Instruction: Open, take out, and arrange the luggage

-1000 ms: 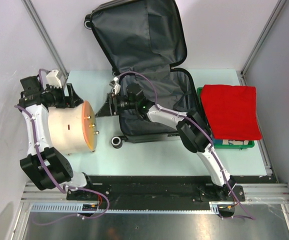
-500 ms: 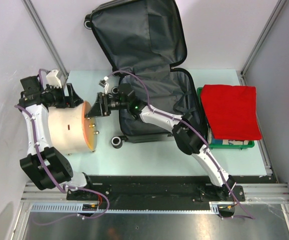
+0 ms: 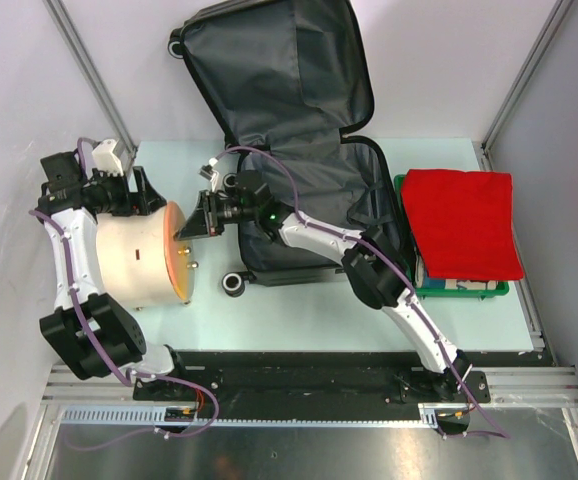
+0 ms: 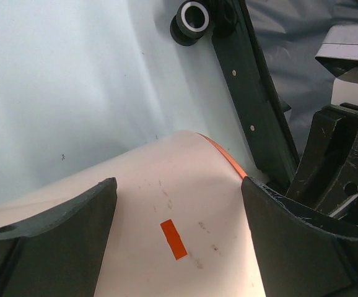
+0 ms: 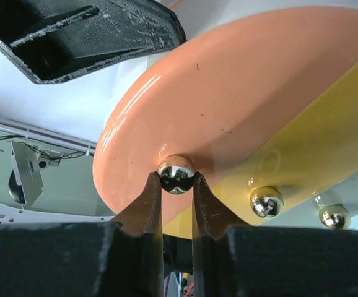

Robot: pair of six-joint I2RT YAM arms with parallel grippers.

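White-shelled arms [image 3: 314, 232] — black joints, purple cables [image 3: 259, 148], scuffed black fingers [image 4: 49, 223]

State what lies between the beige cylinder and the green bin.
Top view: the open luggage lies between them, the right arm stretched across it.

The small hard-shell suitcase with black rim and dark grey fabric lining [image 3: 289, 90] is lying wide open at the far middle of the pale bench [image 3: 299, 310]. One half is resting flat on the bench, lining facing up; the other is reaching past the far edge. A black wheel [image 3: 233, 284] is showing at its near left corner, another at the far left.
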